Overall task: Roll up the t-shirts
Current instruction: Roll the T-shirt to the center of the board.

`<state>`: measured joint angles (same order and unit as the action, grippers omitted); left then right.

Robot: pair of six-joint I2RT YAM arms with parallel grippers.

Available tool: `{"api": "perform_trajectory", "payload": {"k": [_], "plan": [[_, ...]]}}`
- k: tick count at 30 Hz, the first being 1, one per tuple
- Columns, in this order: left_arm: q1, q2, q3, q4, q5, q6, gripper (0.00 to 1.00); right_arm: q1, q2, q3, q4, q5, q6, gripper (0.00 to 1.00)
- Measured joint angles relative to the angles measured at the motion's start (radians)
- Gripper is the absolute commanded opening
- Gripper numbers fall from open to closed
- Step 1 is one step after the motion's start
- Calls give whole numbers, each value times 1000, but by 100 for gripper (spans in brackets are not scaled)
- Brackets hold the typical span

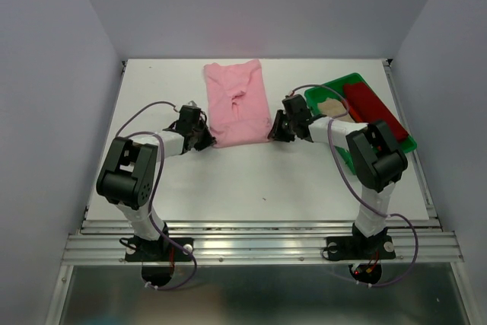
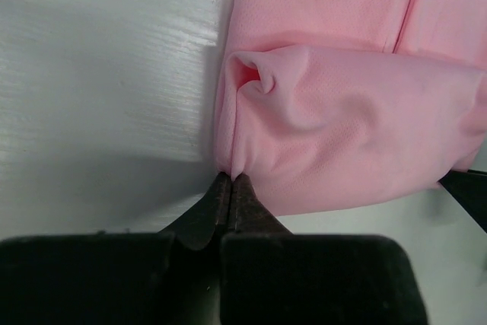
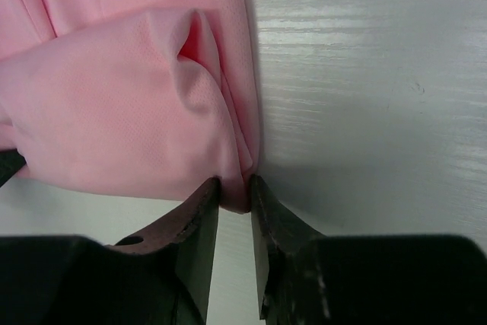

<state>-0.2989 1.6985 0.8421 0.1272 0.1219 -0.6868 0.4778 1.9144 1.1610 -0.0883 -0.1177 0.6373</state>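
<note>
A light pink t-shirt (image 1: 237, 103) lies folded lengthwise in the middle of the white table, its near end turned over into a first roll. My left gripper (image 1: 207, 140) is shut on the roll's left corner (image 2: 231, 167). My right gripper (image 1: 275, 132) is closing on the roll's right corner (image 3: 236, 192), with cloth bunched between its fingertips. The pink t-shirt fills the upper part of both wrist views (image 2: 342, 135) (image 3: 114, 112). A dark red t-shirt (image 1: 370, 106) and a beige one (image 1: 332, 106) lie in the green tray (image 1: 407, 142) at the right.
The green tray sits close behind the right arm near the table's right edge. Grey walls enclose the table on three sides. The bare white table surface (image 1: 251, 180) lies in front of the shirt.
</note>
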Motion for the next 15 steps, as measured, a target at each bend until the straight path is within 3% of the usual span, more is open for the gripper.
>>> {"api": "perform_trajectory", "payload": {"k": [6,15], "plan": [[0,0,0,7,6,-3,0,0,-1,-22,10,-10,3,3],[0,-60,-43,-16,5,-3,0,0,-35,-69,19,-42,-11,1]]}}
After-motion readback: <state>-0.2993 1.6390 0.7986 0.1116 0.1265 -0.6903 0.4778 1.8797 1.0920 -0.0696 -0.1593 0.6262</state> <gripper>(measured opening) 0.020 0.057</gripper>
